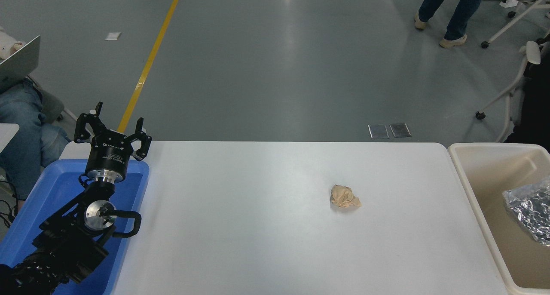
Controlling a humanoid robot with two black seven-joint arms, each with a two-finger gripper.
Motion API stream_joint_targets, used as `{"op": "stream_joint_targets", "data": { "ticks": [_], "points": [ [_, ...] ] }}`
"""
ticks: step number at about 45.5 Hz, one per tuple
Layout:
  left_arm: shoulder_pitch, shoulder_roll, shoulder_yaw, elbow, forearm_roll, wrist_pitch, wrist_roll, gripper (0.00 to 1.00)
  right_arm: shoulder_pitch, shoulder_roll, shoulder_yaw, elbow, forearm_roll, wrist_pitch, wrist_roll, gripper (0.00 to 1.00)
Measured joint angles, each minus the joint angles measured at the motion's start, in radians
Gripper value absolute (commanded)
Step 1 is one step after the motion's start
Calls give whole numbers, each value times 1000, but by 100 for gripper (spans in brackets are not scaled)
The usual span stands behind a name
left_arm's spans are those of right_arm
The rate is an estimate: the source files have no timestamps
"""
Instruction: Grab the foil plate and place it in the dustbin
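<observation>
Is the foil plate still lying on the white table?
No, the foil plate is being let go inside the dustbin, off the table.
</observation>
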Motion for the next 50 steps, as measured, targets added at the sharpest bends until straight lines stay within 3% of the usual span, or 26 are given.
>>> {"op": "stream_joint_targets", "data": {
  "ticks": [17,30,50],
  "points": [
    [0,0,0,0,0,0,0,99,87,14,-17,14,-1,-89,2,100],
    [-1,0,0,0,0,0,0,99,409,27,-164,143,-7,-91,5,100],
    [-1,0,0,0,0,-1,0,99,807,231,-343,411,-73,26,2,100]
  ]
}}
